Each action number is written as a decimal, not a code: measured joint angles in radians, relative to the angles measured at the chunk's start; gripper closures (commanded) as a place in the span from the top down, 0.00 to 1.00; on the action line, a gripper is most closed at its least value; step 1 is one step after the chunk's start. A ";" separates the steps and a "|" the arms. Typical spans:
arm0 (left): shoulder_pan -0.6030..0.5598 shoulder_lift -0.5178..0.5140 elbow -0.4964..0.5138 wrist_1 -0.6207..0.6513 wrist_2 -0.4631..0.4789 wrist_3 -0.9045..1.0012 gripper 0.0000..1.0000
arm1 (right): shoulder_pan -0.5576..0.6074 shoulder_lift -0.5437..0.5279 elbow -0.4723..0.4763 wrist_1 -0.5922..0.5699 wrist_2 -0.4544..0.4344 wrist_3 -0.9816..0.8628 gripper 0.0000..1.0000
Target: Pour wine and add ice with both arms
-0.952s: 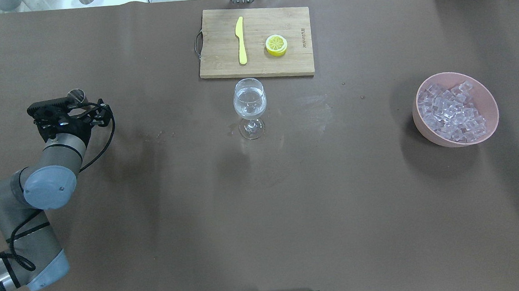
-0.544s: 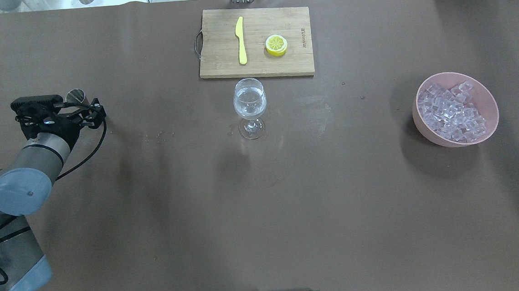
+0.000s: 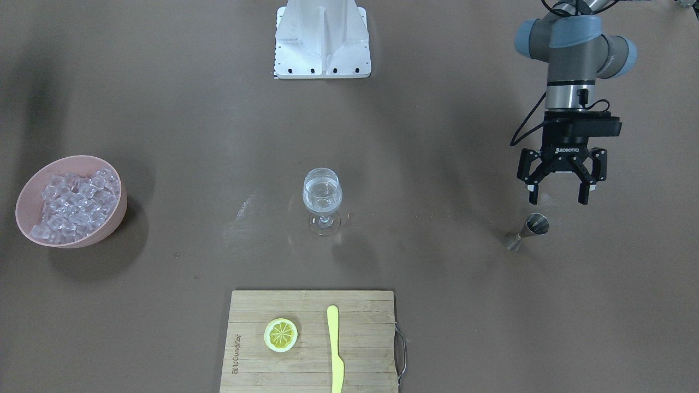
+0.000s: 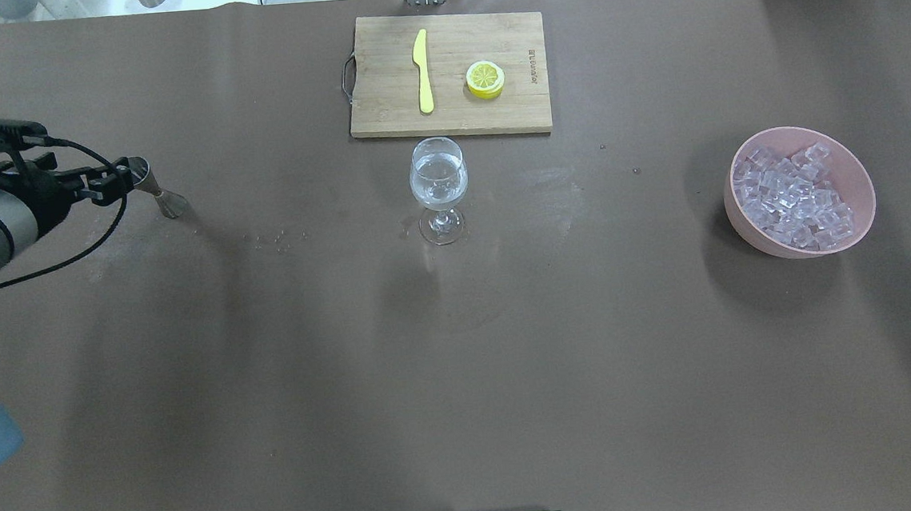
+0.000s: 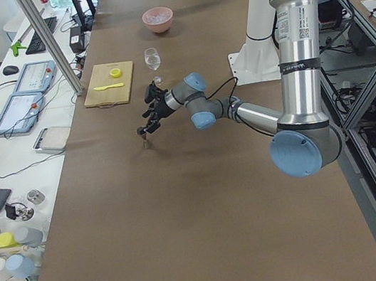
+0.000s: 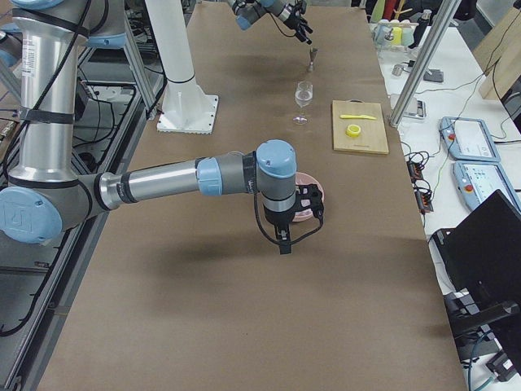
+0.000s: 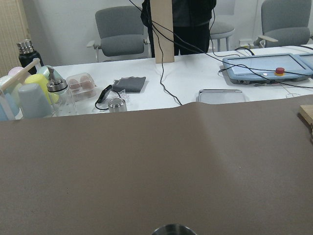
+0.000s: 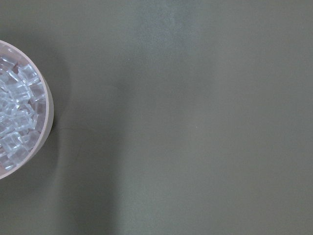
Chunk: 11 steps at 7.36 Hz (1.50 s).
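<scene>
A wine glass [image 4: 438,184] with a little clear wine in it stands mid-table; it also shows in the front view [image 3: 323,199]. A pink bowl [image 4: 859,179] full of ice cubes [image 4: 792,196] sits at the right. My left gripper [image 3: 558,197] is open and empty, raised just behind a small steel jigger [image 3: 532,229] that stands free on the table [image 4: 154,188]. My right gripper [image 6: 295,218] shows only in the exterior right view, hanging beside the bowl; I cannot tell if it is open or shut. The right wrist view shows the ice [image 8: 17,112] at its left edge.
A wooden cutting board [image 4: 488,37] with a yellow knife [image 4: 422,69] and a lemon slice [image 4: 485,79] lies at the far edge behind the glass. The white pedestal [image 3: 322,38] stands at the robot's side. Cups and tablets sit on a side table [image 7: 146,88].
My left arm has risen, off the jigger, which stays standing and now shows in full. The glass, bowl and board have not moved.
</scene>
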State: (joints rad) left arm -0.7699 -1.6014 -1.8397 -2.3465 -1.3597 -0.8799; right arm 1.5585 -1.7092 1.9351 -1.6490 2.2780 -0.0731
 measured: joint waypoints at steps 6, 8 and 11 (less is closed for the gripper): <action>-0.522 -0.030 -0.078 0.595 -0.604 0.865 0.99 | 0.000 -0.001 -0.002 0.000 0.000 -0.001 1.00; -0.675 -0.024 -0.055 0.757 -0.676 1.109 0.99 | 0.000 -0.001 -0.003 0.000 0.000 -0.001 1.00; -0.832 0.009 0.086 0.844 -0.837 1.145 0.99 | -0.001 0.001 0.000 0.001 0.000 0.000 1.00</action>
State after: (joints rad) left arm -1.6018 -1.5926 -1.7538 -1.5022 -2.1972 0.2651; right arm 1.5575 -1.7082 1.9350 -1.6477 2.2780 -0.0726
